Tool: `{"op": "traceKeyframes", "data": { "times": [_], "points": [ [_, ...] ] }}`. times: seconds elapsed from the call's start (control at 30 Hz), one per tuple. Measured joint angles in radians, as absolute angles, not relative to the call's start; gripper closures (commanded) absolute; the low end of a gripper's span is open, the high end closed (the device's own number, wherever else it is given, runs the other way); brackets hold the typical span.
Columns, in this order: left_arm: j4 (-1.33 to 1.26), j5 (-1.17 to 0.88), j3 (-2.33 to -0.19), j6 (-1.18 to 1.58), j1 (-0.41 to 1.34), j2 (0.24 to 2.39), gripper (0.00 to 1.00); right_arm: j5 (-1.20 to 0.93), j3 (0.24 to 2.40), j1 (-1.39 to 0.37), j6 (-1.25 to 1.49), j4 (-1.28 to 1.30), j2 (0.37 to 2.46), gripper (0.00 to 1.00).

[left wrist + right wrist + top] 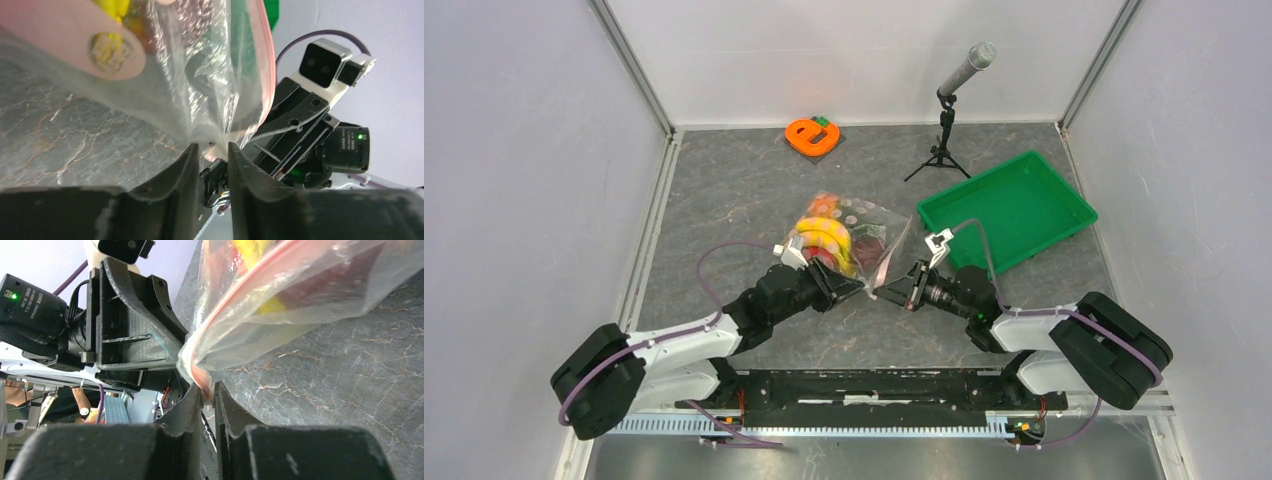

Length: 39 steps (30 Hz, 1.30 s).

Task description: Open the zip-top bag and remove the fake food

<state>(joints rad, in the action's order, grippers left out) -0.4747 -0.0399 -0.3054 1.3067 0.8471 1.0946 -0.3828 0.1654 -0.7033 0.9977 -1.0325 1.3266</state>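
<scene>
The zip-top bag lies at the centre of the top view on the grey table. Its near corner is drawn down toward the two grippers, which meet just below it. The fake food is inside, with the yellow banana bunch toward the bag's left and a dark red piece beside it.

In the right wrist view the bag's pink zip strip curves down from the upper right. It runs into the slit between the right gripper's fingers, which stand almost together and pinch it.

In the left wrist view the clear film bunches down from the top of the frame to the tips of the left gripper. Its jaws stand a narrow but plain gap apart, and the film reaches only the mouth of that gap.

A green tray sits to the right of the bag. An orange "e" shape and a microphone stand are along the upper edge.
</scene>
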Motion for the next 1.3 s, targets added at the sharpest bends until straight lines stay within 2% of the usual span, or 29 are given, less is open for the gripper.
{"op": "traceKeyframes", "data": {
  "times": [0.03,0.07,0.13,0.2,0.27,0.47,0.67,0.97,1.3],
  "points": [
    [-0.448,-0.039,-0.307,1.291,0.847,1.079,0.24,-0.382,0.165,-0.700,0.998,-1.030,1.327,0.93],
    [-0.424,-0.036,-0.307,1.278,0.847,1.063,0.14,-0.381,0.165,-0.698,0.998,-1.030,1.326,0.93],
    [-0.388,-0.031,-0.305,1.265,0.849,1.033,0.07,-0.381,0.166,-0.694,0.998,-1.030,1.325,0.94],
    [-0.356,-0.027,-0.304,1.262,0.849,0.993,0.07,-0.380,0.166,-0.693,0.998,-1.030,1.322,0.95],
    [-0.330,-0.026,-0.304,1.261,0.849,0.951,0.10,-0.379,0.166,-0.693,0.998,-1.029,1.321,0.95],
    [-0.330,-0.027,-0.278,1.265,0.850,0.879,0.31,-0.375,0.166,-0.693,1.000,-1.031,1.312,0.96],
    [-0.365,-0.027,-0.216,1.279,0.860,0.887,0.36,-0.369,0.166,-0.694,1.010,-1.036,1.309,0.97],
    [-0.556,-0.002,-0.218,1.295,0.892,1.042,0.53,-0.358,0.166,-0.713,1.021,-1.038,1.292,0.99],
    [-0.693,0.052,-0.232,1.320,0.908,1.146,0.53,-0.357,0.166,-0.726,1.025,-1.039,1.289,1.00]
  ]
}}
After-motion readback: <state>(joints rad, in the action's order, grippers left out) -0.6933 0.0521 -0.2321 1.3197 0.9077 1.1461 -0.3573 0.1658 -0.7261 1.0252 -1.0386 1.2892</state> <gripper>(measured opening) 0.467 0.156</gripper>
